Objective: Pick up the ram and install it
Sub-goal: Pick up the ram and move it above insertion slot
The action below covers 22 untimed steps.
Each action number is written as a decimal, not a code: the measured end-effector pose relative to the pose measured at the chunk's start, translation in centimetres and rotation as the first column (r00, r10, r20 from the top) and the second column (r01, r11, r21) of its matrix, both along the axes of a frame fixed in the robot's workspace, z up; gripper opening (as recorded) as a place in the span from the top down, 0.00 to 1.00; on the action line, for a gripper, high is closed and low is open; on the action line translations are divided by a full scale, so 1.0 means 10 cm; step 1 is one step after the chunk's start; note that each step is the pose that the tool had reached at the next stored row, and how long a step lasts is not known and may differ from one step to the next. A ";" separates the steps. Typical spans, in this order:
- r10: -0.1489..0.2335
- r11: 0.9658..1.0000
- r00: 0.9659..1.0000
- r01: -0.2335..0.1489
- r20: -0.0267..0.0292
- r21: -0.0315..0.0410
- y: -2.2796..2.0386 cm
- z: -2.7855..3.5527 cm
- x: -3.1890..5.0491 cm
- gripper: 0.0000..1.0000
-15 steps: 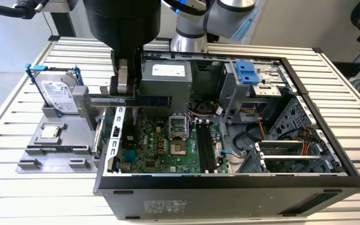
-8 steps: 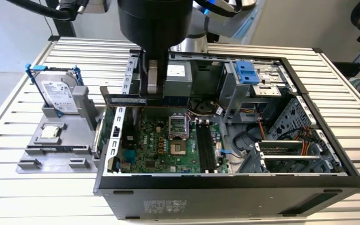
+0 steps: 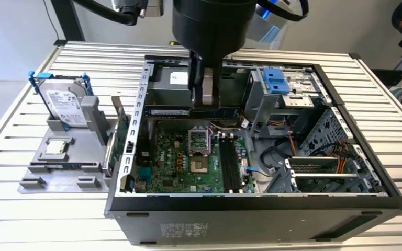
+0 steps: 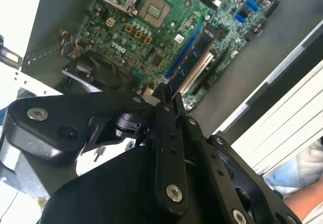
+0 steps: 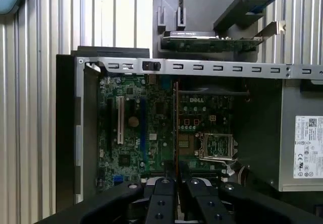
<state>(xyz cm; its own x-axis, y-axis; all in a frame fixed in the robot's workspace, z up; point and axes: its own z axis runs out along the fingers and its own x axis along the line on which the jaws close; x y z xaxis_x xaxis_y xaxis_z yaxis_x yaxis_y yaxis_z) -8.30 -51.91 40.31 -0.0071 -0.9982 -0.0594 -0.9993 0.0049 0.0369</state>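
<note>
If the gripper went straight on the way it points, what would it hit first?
Probably the green motherboard beside the silver processor socket, met first by the dark blue-green ram stick in its fingers; depth unclear.

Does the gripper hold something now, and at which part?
Yes: the gripper holds the ram, pinched near the middle of its length, above the motherboard.

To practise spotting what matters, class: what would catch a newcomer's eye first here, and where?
The open computer case on the slatted table, green motherboard bared, draws the eye first. Over the board hangs the black gripper, jaws shut on the ram, held level. At the exterior view's left a hard drive in a blue frame stands upright on a grey stand.
</note>
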 end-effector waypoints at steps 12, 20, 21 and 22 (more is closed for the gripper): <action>0.000 1.000 1.000 0.000 0.000 0.000 -0.001 0.000 0.435 1.00; 0.000 1.000 1.000 0.000 0.000 0.000 0.000 0.000 0.653 1.00; 0.000 1.000 1.000 0.000 0.000 0.000 0.000 0.000 0.680 1.00; 0.000 1.000 1.000 0.000 0.000 0.000 0.000 0.000 0.708 1.00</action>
<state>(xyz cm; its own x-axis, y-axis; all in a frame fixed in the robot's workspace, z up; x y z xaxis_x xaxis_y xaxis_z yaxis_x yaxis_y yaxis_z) -1.22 -51.91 40.31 -0.0070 -0.9982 -0.0594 -0.9993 0.0048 0.0371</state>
